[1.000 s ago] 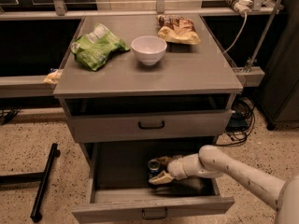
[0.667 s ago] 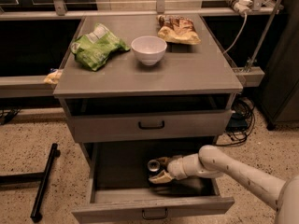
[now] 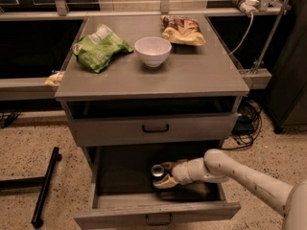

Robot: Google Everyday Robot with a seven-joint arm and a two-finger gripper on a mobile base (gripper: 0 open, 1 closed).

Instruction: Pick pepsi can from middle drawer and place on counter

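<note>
Hand [image 3: 163, 175] in drawer [image 3: 144, 210] — one pepsi can [image 3: 157, 170].

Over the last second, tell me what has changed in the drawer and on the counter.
The gripper closed on the can. The gripper stays at the pepsi can inside the open middle drawer. The white bowl, green bag and brown bag rest as before on the counter.

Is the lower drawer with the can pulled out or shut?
Pulled out: the wide grey metal drawer juts forward, the claw inside at the small dark blue silver-topped can.
</note>
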